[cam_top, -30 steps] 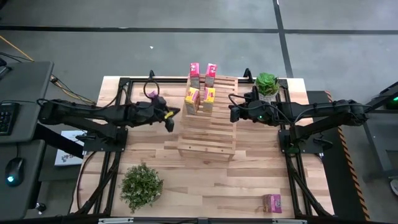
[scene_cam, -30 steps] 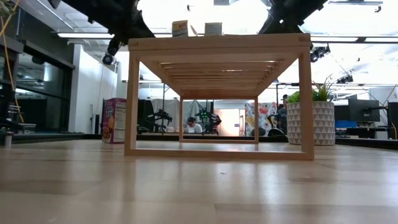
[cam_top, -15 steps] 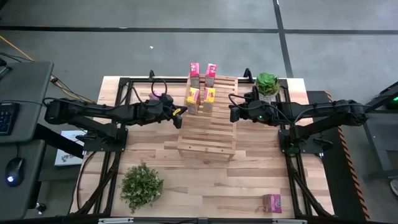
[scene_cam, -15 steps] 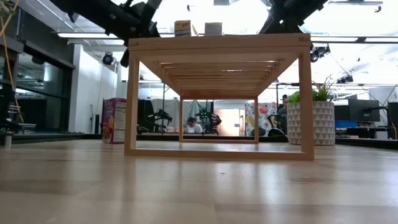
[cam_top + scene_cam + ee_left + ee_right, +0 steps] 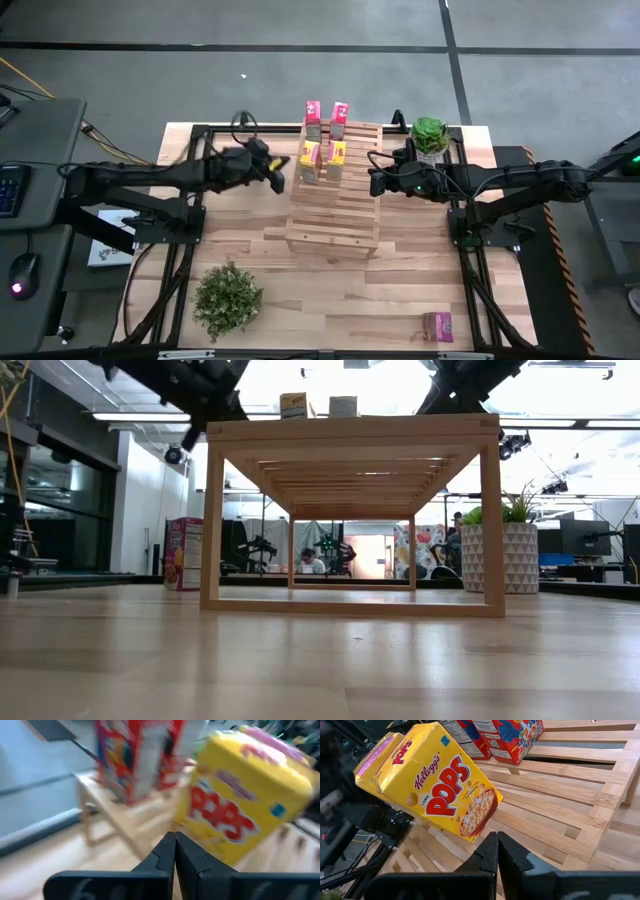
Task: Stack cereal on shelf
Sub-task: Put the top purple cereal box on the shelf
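Note:
The light-wood slatted shelf (image 5: 332, 200) stands mid-table. Two red-and-pink cereal boxes (image 5: 326, 118) stand on its far end. Two yellow boxes (image 5: 322, 162) stand in front of them, and also show in the right wrist view (image 5: 442, 785). A pink box (image 5: 436, 326) lies on the table near the front right corner. Another box (image 5: 183, 553) stands on the table beyond the shelf's left leg. My left gripper (image 5: 277, 172) is shut and empty, just left of the yellow boxes (image 5: 245, 805). My right gripper (image 5: 374, 181) is shut and empty over the shelf's right side.
A white pot with a green plant (image 5: 430, 135) stands at the far right of the shelf. A leafy plant (image 5: 227, 298) sits at the near left. Bare tabletop lies between the shelf and the near edge.
My left gripper has swung from beside the shelf's middle toward the table's far edge, staying shut, and now sits level with the yellow boxes. The boxes and the shelf have stayed in place.

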`<action>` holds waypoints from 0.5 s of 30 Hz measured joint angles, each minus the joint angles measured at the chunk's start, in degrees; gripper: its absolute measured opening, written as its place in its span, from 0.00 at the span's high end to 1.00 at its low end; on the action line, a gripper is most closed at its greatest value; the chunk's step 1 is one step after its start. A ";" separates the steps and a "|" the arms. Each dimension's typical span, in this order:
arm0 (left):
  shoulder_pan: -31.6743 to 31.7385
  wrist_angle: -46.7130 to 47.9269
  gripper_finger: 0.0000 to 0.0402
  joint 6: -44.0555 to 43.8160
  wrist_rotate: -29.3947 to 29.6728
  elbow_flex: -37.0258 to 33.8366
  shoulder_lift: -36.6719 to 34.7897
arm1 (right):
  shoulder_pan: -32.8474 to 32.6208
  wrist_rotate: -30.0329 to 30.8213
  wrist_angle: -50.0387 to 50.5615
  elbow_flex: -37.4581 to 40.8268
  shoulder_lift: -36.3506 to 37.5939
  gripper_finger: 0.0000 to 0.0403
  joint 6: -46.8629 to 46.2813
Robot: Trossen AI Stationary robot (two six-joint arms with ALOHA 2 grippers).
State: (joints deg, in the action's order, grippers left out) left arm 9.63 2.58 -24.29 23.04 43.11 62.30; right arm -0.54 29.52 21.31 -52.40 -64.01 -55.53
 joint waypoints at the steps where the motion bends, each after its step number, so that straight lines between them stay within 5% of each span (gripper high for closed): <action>1: 1.03 2.86 1.00 1.84 0.03 1.31 -1.17 | 0.00 0.00 0.04 0.00 0.00 1.00 0.01; 9: 8.94 20.29 0.96 18.15 -1.46 11.31 -7.07 | 0.01 0.59 0.26 0.00 0.00 1.00 0.00; 15: 18.75 35.44 0.74 27.56 -12.05 19.67 -3.56 | 0.01 0.38 0.27 0.00 0.00 1.00 -0.31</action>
State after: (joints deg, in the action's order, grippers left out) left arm 28.38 38.02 3.26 10.99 62.78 58.74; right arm -0.54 29.90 21.58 -52.40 -64.01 -55.84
